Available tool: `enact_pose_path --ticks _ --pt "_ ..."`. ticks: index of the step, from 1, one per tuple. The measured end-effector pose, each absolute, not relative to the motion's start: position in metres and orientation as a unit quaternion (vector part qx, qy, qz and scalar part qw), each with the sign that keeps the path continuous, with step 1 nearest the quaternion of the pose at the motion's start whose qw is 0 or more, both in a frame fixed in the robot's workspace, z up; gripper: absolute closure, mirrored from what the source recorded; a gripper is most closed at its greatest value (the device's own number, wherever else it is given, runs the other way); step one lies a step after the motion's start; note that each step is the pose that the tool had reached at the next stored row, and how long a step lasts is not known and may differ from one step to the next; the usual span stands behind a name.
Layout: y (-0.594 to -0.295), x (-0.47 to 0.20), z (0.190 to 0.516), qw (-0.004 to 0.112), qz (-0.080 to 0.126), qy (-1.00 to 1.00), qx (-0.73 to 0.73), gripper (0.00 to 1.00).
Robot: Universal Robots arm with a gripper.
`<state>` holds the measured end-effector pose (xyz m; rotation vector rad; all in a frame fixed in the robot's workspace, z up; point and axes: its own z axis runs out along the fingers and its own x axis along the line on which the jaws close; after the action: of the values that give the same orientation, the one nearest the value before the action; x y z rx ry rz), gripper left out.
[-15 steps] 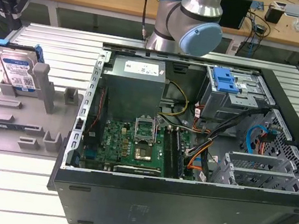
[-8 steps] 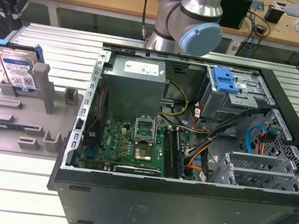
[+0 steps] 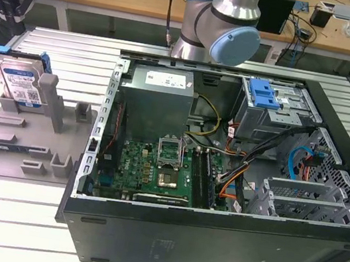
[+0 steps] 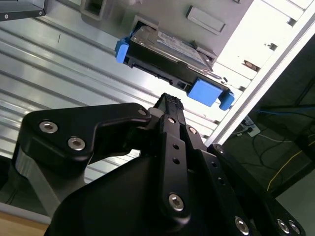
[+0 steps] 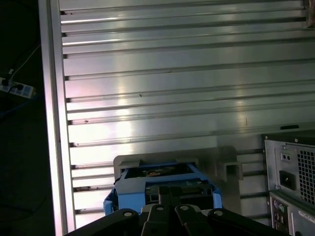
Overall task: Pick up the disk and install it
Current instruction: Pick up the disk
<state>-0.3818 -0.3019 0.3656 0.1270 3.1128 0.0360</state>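
The disk [image 3: 22,82], a silver drive with a white-and-blue label in a blue carrier, stands on edge in a grey fixture [image 3: 16,138] at the exterior view's left. In both wrist views my black gripper [image 4: 170,101] [image 5: 170,192] hangs over the slatted table, apart from the disk [image 4: 167,49] [image 5: 157,173], which lies just beyond its tips. The fingers are pressed together with nothing between them. The arm's grey and light-blue joint [image 3: 226,25] is at the exterior view's top centre.
An open computer case [image 3: 211,238] lies on the slatted metal table [image 3: 24,227], with a motherboard [image 3: 155,168], a grey power supply box [image 3: 156,101] and a drive bay with a blue latch [image 3: 265,96]. The case's rear panel [image 5: 290,182] is beside the fixture. A cluttered bench stands behind.
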Motion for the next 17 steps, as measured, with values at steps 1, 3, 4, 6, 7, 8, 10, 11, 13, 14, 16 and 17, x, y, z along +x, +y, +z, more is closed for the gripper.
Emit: enact_pose_path --ticks 1,3,4,6,7,8,10,11,13,14,16,17 --pt "-0.3019 -0.3818 0.3656 0.013 0.012 0.999 0.041 0.89" --pt "-0.3019 -0.3819 0.3656 0.013 0.012 0.999 0.038 0.89" --pt "-0.3018 -0.3819 0.3656 0.013 0.012 1.0 0.026 0.89" --pt "-0.3018 -0.3819 0.3656 0.013 0.012 1.0 0.008 0.89" --pt "-0.3019 -0.3818 0.3656 0.012 0.012 1.0 -0.002 0.89" --pt "-0.3019 -0.3819 0.3656 0.012 0.012 1.0 -0.018 0.89" --pt "-0.3019 -0.3819 0.3656 0.012 0.013 0.999 -0.05 0.89" --pt "-0.3019 -0.3819 0.3656 0.012 0.013 0.998 -0.058 0.89" --pt "-0.3019 -0.3818 0.3656 0.011 0.013 0.997 -0.08 0.89" --pt "-0.3019 -0.3818 0.3656 0.011 0.013 0.996 -0.089 0.89" --pt "-0.3019 -0.3819 0.3656 0.01 0.013 0.993 -0.114 0.89" --pt "-0.3019 -0.3819 0.3656 0.01 0.013 0.992 -0.122 0.89"
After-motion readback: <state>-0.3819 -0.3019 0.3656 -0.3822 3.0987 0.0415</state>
